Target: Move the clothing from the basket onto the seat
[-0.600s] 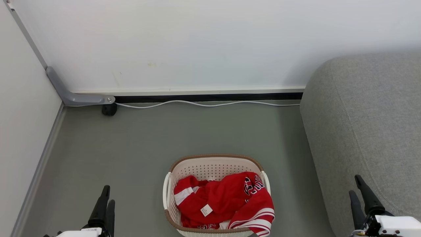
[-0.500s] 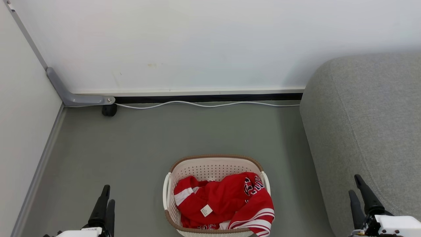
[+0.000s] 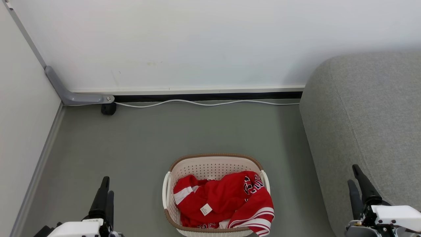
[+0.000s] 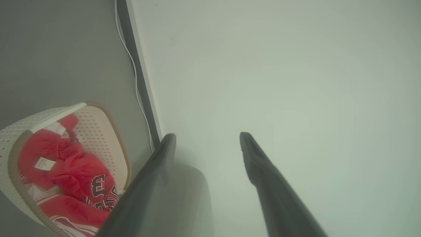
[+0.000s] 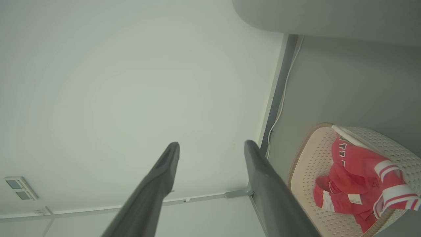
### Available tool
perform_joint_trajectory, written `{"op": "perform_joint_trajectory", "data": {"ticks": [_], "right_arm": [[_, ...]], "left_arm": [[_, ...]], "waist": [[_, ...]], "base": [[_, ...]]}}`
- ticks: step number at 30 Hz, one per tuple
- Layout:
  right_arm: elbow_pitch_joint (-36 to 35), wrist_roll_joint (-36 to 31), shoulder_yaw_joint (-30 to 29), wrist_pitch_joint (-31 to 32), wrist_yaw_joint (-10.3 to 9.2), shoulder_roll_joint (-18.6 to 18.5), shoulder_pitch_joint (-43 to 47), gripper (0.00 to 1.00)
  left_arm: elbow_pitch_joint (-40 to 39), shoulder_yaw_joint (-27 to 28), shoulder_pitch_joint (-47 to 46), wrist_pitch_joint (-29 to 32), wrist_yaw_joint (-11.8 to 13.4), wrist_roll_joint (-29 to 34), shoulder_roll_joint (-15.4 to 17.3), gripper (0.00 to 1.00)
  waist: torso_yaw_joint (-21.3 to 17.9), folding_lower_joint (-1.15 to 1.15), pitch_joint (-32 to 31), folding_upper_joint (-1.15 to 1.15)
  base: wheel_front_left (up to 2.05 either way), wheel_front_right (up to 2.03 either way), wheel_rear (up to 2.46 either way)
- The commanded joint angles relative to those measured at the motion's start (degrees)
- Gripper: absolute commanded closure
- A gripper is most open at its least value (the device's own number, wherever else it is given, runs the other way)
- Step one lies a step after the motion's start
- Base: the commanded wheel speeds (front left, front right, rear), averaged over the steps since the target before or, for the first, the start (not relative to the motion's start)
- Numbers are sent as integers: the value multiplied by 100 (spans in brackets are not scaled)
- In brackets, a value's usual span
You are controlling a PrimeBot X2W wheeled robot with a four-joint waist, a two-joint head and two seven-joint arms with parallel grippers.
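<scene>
Down at the near corners, the left gripper [image 3: 108, 185] and right gripper [image 3: 352, 173] are both empty, fingers spread wide and aimed ahead at the wall. Between them the basket [image 3: 215, 155] stands on the grey floor [image 3: 131, 141], its near end cut off by the frame. The clothing [image 3: 223, 197] is bunched inside, long axis running left to right, white tag up, striped hem spilling over the right rim towards the seat [image 3: 371, 115]. A strip of floor separates the two. Farther back, a white cable [image 3: 204, 103] trails along the foot of the wall [image 3: 197, 42].
</scene>
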Motion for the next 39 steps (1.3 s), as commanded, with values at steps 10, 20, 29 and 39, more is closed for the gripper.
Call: {"op": "perform_joint_trajectory", "data": {"ticks": [10,20,29,39], "right_arm": [[-27,-325,355,-325,22,-269,-472,0],[171,-992,640,-549,25,-422,-755,0],[358,-1864,795,-701,27,-480,-991,0],[535,-2846,1015,-869,29,-545,-1207,0]], "left_arm": [[-37,-213,-498,-254,-14,439,211,0],[-9,-230,-695,-444,-18,1392,270,0],[56,-295,-852,-596,-22,2290,313,0],[141,-379,-1013,-764,-26,3360,381,0]], "waist": [[-4,-1,31,0],[-25,-1,77,0],[-52,-1,110,0],[-74,-1,141,0]], "base": [[0,0,0],[0,0,0],[0,0,0],[0,0,0]]}}
